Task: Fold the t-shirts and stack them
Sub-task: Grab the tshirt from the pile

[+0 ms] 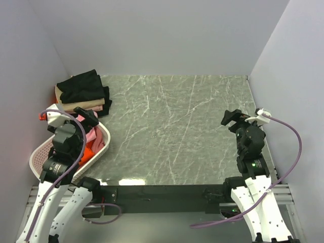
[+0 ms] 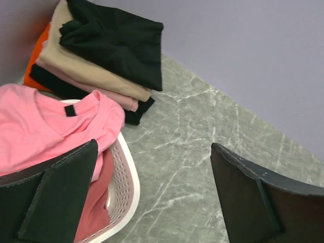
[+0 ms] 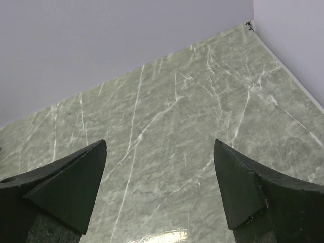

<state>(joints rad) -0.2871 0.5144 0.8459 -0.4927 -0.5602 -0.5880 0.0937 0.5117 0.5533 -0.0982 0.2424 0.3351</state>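
Lying stacked, five folded t-shirts (image 2: 101,55), three shirts (image 2: 40,126) in basket (image 2: 130,185)

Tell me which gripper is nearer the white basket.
Left. The left gripper hangs open over the white basket and the pink t-shirt inside it. The right gripper is open near the right edge of the table, far from the basket.

We saw a pink shirt (image 2: 35,126), white basket (image 2: 132,182), black shirt (image 1: 81,86) and beige shirt (image 1: 83,105) at ten o'clock, grey-green white-veined table (image 1: 177,126).
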